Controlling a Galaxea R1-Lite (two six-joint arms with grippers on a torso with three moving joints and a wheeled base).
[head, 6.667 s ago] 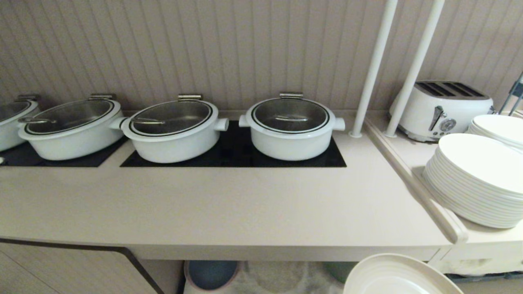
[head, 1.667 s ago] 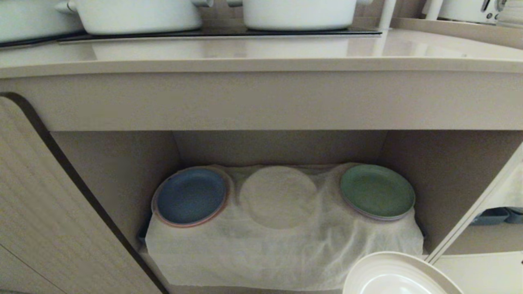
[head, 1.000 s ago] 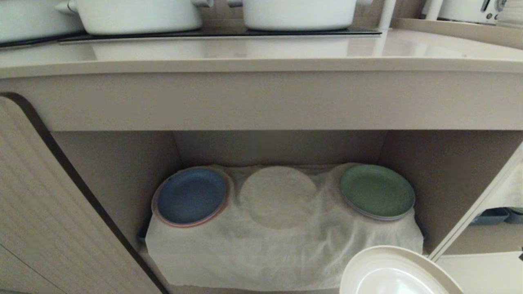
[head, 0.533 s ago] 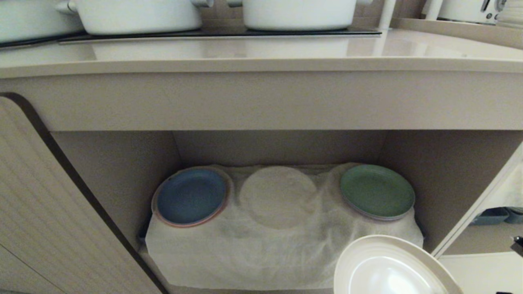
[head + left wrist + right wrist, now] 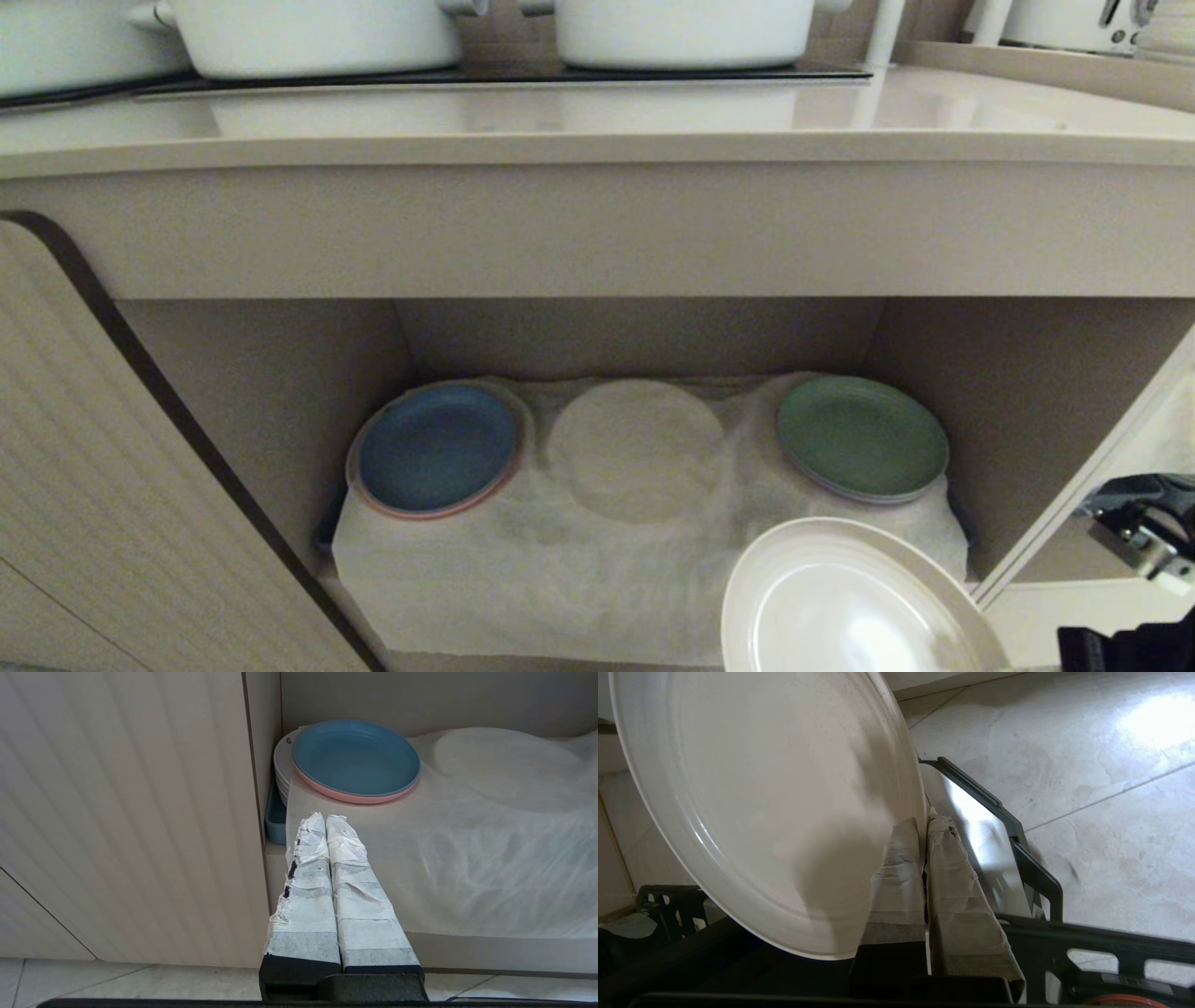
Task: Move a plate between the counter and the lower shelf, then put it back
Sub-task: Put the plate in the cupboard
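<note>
Each end effector has two long fingers wrapped in wrinkled white tape, left end effector (image 5: 325,817) and right end effector (image 5: 924,823) alike. Both sit on black bases.

Right hand (image 5: 924,823) pinched closed, left hand (image 5: 325,820) fingers pressed together.

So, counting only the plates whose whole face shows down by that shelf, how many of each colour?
Blue plate: 1
Green plate: 1
Cream plate, pinched by the right claw: 1
Total: 3
</note>
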